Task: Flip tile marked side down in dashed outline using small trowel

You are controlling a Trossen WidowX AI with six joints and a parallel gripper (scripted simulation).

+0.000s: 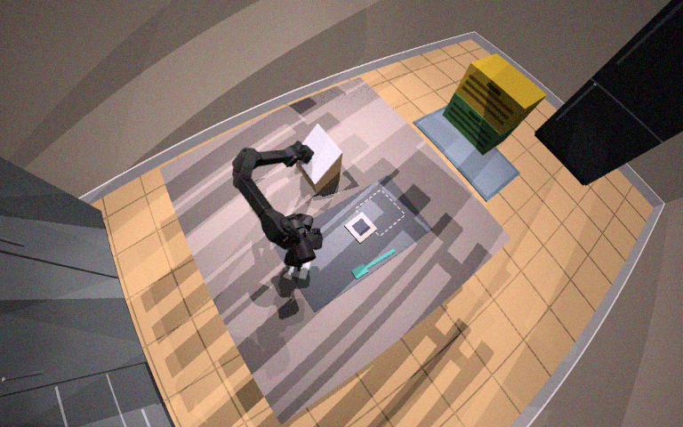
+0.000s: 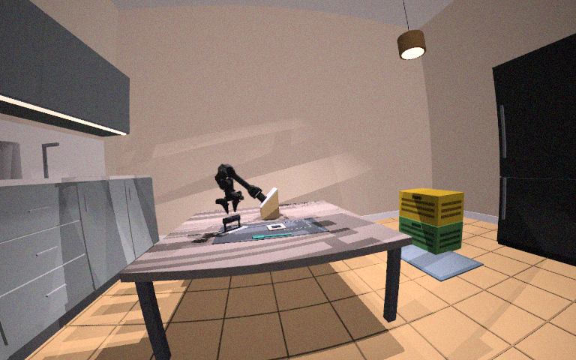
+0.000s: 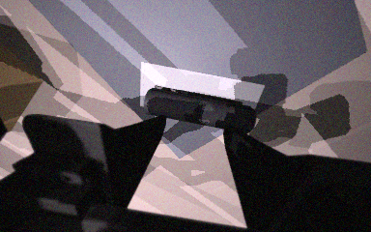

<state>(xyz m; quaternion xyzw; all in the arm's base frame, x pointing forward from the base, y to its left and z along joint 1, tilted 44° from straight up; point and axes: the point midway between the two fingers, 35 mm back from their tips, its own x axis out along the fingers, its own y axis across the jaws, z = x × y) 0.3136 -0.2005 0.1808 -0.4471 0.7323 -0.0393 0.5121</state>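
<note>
The table (image 2: 271, 259) carries everything, its striped top running well out past the gripper on every side before the edges drop to the tiled floor. On it lies the grey mat (image 1: 332, 281), and the gripper (image 1: 300, 271) hangs over the mat's near-left corner, right at the mat's border, fingers pointing down and spread partway with nothing between them. Behind the gripper, back by the arm's base, a pale wedge-shaped block (image 1: 322, 158) stands on the tabletop, well apart from the fingers. Directly under the gripper sits a small black handle on a pale plate (image 3: 200, 103); in the wrist view its bar lies crosswise just beyond the two fingertips, not touching them. Off to the gripper's far side, toward the mat's middle, the tile (image 1: 361, 227) lies flat with its dark marked square facing up, just outside the corner of the dashed outline (image 1: 383, 211). The teal spatula (image 1: 373, 263) lies on the mat beside the tile, apart from it and from the gripper, with open mat between.
</note>
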